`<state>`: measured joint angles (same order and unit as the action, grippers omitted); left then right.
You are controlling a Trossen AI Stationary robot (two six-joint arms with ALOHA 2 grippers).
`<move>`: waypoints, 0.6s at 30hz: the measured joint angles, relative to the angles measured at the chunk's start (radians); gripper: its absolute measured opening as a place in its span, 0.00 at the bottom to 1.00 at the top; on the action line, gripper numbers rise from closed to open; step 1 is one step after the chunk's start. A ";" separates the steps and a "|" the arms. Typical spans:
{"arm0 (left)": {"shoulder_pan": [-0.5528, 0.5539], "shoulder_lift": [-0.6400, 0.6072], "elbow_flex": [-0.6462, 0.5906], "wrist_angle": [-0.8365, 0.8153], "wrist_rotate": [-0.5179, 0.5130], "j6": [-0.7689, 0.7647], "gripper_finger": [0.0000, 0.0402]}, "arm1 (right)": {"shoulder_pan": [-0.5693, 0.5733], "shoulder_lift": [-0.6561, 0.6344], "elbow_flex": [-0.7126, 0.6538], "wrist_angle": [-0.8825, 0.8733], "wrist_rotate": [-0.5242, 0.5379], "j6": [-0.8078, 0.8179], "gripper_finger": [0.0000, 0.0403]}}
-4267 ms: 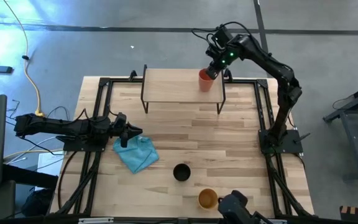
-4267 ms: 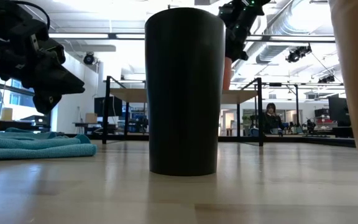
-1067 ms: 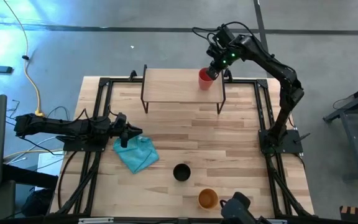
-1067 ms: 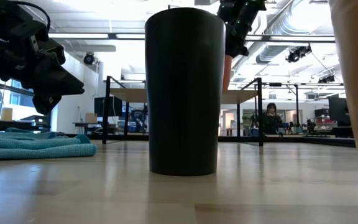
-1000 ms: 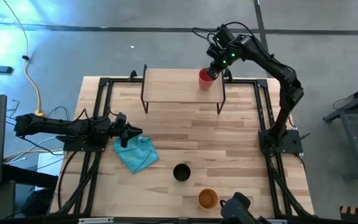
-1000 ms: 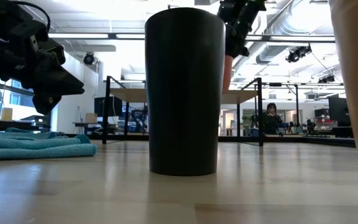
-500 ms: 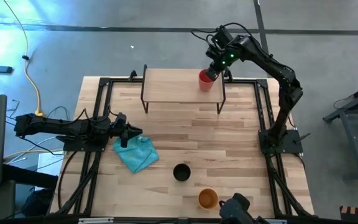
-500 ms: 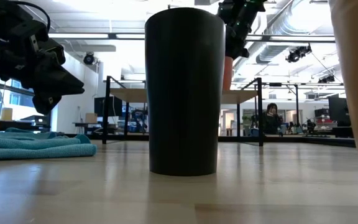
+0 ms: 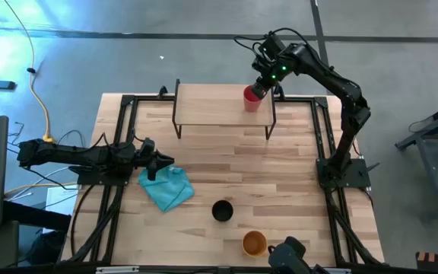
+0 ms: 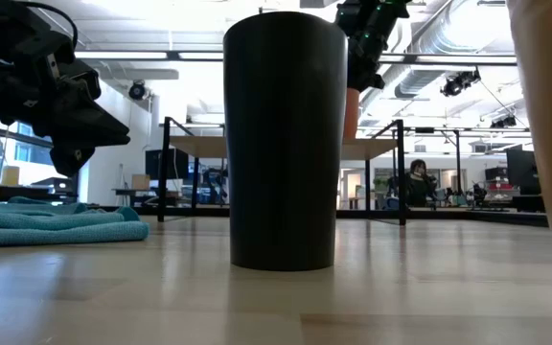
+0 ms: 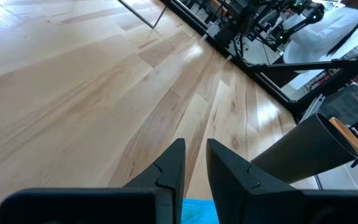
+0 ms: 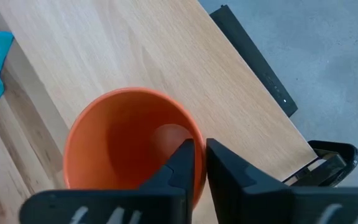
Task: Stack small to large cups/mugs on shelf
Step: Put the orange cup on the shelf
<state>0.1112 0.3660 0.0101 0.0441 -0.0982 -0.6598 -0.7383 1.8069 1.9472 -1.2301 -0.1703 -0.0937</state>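
In the low view, the black cup [image 10: 285, 141] hides most of the red cup [image 10: 350, 113] and part of the shelf [image 10: 195, 147]. The yellow-orange cup [image 10: 550, 134] is cut off at the right edge. The distant seated person [image 10: 415, 182] is too small to make out.

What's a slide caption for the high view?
Right gripper grips red cup on shelf; left gripper idles.

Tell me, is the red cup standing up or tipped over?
Standing up. The red cup shows its open mouth upward on the shelf, its rim pinched by the right gripper.
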 joint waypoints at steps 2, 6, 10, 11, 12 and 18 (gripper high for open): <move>0.000 0.000 0.000 0.000 0.000 0.000 0.14 | 0.000 0.000 0.000 0.000 0.000 0.000 0.10; 0.000 0.000 0.000 0.000 0.000 0.000 0.14 | 0.000 0.000 0.000 0.000 -0.003 0.000 0.12; 0.000 0.000 0.000 0.000 0.000 0.000 0.14 | 0.000 0.000 0.000 0.019 -0.003 0.008 0.15; 0.000 0.000 0.000 0.000 0.000 0.000 0.14 | 0.000 0.000 0.000 0.028 -0.003 0.008 0.16; 0.000 0.000 0.000 0.000 0.000 0.000 0.14 | 0.000 0.000 0.000 0.035 -0.003 0.008 0.17; 0.000 0.000 0.000 0.000 0.000 0.000 0.14 | 0.000 0.000 0.000 0.047 -0.003 0.008 0.22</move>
<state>0.1108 0.3660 0.0101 0.0437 -0.0982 -0.6598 -0.7387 1.8067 1.9472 -1.1828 -0.1730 -0.0856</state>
